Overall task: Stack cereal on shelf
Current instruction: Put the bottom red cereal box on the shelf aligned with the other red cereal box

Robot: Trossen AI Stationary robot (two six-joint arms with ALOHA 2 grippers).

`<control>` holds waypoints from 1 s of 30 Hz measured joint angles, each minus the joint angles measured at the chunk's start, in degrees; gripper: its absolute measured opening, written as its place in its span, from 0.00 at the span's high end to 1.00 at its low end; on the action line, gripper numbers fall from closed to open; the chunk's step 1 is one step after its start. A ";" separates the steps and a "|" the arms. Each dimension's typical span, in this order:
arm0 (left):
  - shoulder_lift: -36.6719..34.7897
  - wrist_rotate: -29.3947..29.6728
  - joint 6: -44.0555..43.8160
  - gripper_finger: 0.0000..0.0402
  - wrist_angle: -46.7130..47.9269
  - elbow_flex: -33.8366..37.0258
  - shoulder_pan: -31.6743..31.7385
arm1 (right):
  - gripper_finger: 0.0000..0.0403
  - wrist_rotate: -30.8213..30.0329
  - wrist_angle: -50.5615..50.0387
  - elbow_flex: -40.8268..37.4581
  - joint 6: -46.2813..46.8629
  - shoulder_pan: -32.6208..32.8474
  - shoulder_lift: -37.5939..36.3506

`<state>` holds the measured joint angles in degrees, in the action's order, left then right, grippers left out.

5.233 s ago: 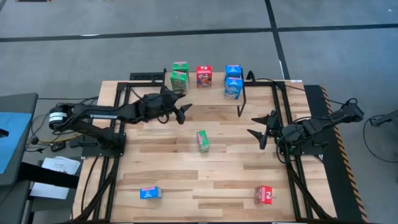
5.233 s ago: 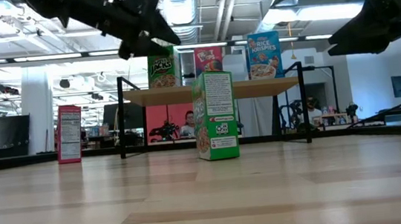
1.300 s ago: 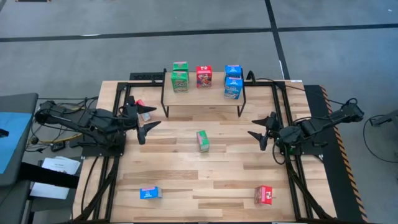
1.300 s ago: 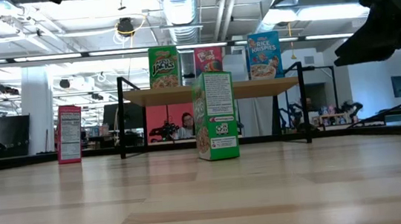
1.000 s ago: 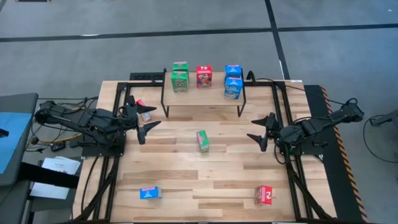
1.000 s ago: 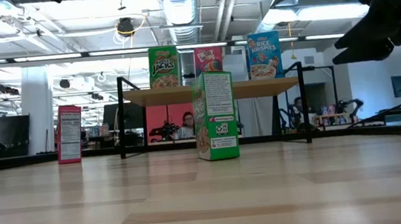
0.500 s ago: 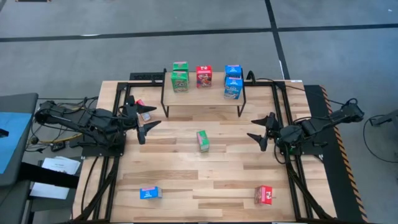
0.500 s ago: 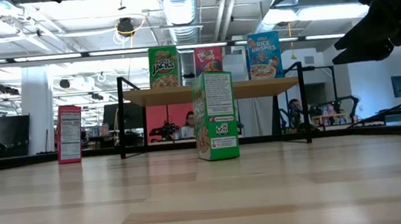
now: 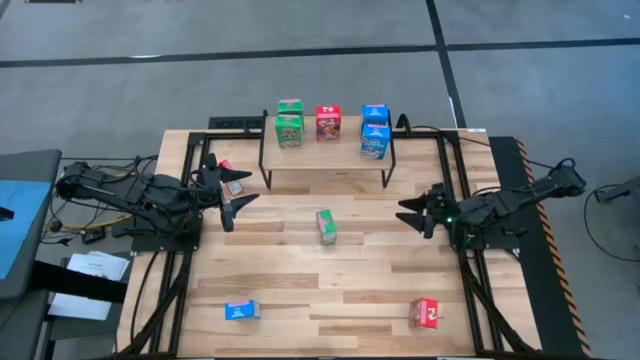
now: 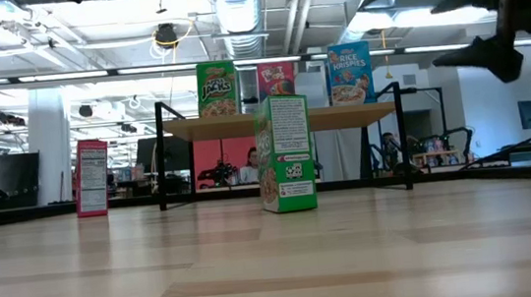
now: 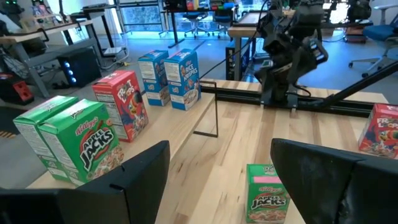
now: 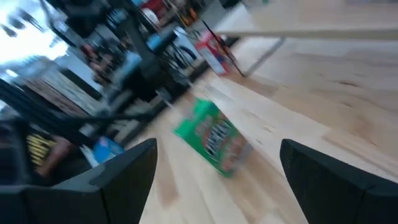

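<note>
Cereal boxes [image 9: 326, 226] on slatted tabletop [image 9: 340, 285]

I see the shelf [image 9: 325, 152] at the desk's [image 9: 300, 290] far edge, carrying two green boxes [image 9: 288, 124], one red box [image 9: 328, 123] and two blue boxes [image 9: 375, 132]. In front of the shelf, mid-desk, a lone green box [image 9: 325, 226]. Left of the shelf, my left hand [image 9: 232, 190], fingers apart, next to a red box [image 9: 224, 167]. Right of the shelf, my right hand [image 9: 418, 213], open, empty. Far from the shelf, at the near edge, a blue box [image 9: 241, 311] and another red box [image 9: 425, 314].
</note>
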<state>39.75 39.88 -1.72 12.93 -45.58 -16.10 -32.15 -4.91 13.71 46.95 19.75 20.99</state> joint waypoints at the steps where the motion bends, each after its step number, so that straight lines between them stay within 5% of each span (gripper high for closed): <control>1: 0.00 0.02 0.00 0.33 0.00 0.00 0.00 | 0.10 0.01 1.80 0.01 0.03 0.00 0.00; 16: 0.00 0.02 1.19 0.33 0.00 0.00 0.09 | 0.10 1.39 33.48 0.68 -9.92 0.13 -0.01; 24: 0.00 0.02 1.11 0.33 0.00 0.00 0.07 | 0.10 8.25 23.73 13.81 -14.10 0.13 3.96; 30: 0.00 0.00 1.09 0.33 0.00 0.00 0.07 | 0.10 8.36 0.22 30.07 -11.85 0.13 11.61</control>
<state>39.75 39.88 -0.62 12.93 -45.58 -16.03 -23.79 -4.69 43.77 35.10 19.88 32.61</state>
